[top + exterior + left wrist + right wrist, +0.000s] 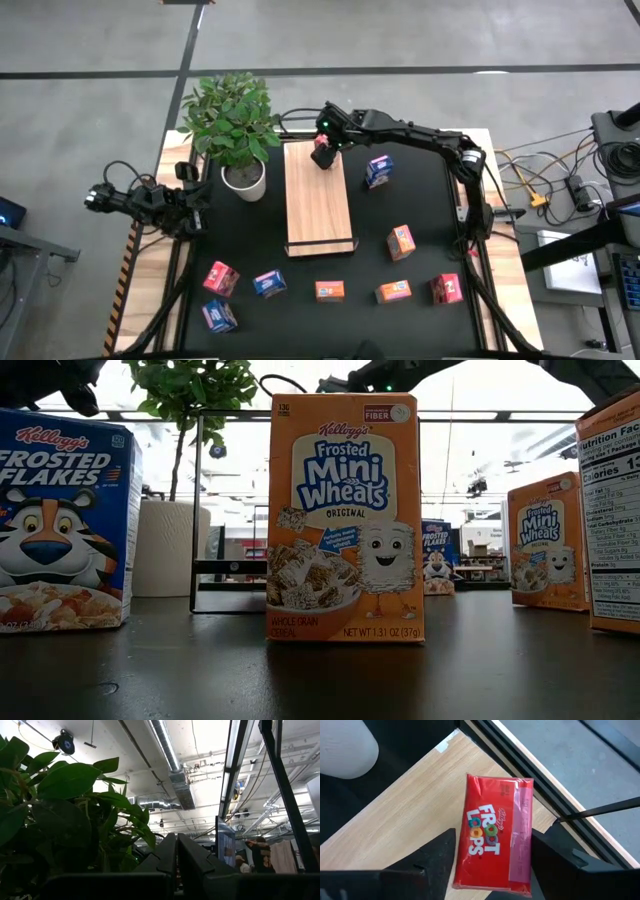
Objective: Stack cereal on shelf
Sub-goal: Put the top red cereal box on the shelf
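The shelf (318, 200) is a light-wood board with a black wire frame, lying mid-table. A red Froot Loops cereal box (495, 837) is held above its far end (323, 153), printed front toward the wrist camera. My right gripper (495, 862) is closed on it, slanting down, one finger (437, 860) on each long side. My left gripper (176, 865) is shut, held up beside the plant at the table's left (195, 208). Other cereal boxes stand on the black tabletop: a blue one (378, 170), an orange one (400, 241) and several along the near edge.
A potted plant in a white pot (243, 180) stands just left of the shelf. Near-edge boxes include pink (220, 278), blue (270, 284), orange (330, 290) and red (445, 288). In the low view an orange Mini Wheats box (345, 520) fills the middle.
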